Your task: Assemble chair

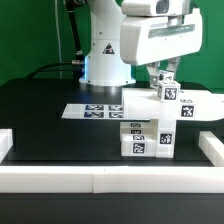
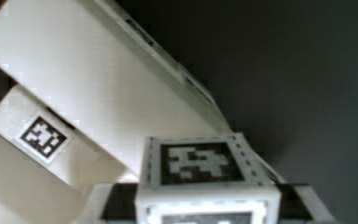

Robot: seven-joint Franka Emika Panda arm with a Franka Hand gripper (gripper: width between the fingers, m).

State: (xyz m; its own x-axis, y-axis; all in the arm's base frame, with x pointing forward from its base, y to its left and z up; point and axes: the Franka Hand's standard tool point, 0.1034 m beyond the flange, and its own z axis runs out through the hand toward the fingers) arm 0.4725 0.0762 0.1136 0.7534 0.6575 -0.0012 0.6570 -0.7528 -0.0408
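Note:
The chair stands partly joined at the exterior view's right: a stack of chunky white tagged parts (image 1: 146,136) with a flat white piece (image 1: 190,106) lying across its top. Above that piece a small square white block (image 1: 168,93) with a tag on its face is held in my gripper (image 1: 165,84). In the wrist view the block (image 2: 201,163) sits between my two dark fingers (image 2: 119,200), which press on its two sides, so the gripper (image 2: 202,203) is shut on it. Behind the block runs a long white chair panel (image 2: 87,60) bearing a tag (image 2: 48,135).
The marker board (image 1: 92,110) lies flat on the black table just to the exterior view's left of the chair parts. Low white border rails run along the front (image 1: 110,181), the left (image 1: 6,141) and the right (image 1: 212,146). The robot's base (image 1: 104,60) stands behind.

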